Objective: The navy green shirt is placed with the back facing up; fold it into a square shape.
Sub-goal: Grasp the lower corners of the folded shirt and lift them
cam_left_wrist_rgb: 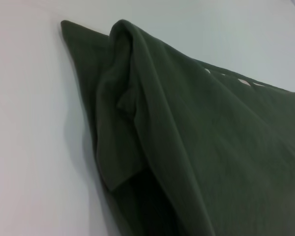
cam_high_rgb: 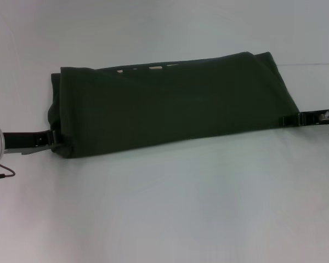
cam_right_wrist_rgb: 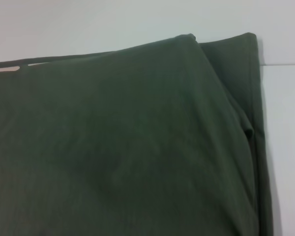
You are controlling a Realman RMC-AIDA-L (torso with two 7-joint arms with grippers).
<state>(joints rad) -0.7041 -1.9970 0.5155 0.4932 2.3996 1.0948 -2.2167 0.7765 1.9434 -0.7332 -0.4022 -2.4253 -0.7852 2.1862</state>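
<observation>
The navy green shirt [cam_high_rgb: 170, 104] lies on the pale, smooth surface [cam_high_rgb: 164, 208], toward its far edge and spanning most of its width, folded into a long, soft band of matte cotton with rounded, doubled edges. A sliver of pale lettering [cam_high_rgb: 156, 68] peeks out along the far fold. The left end effector [cam_high_rgb: 50, 138] sits at the shirt's near left corner, its dark fingers clamped on the cloth there. The right end effector [cam_high_rgb: 289, 119] meets the near right corner, not yet pinching the fabric edge. Layered folds bunch loosely at the left end.
</observation>
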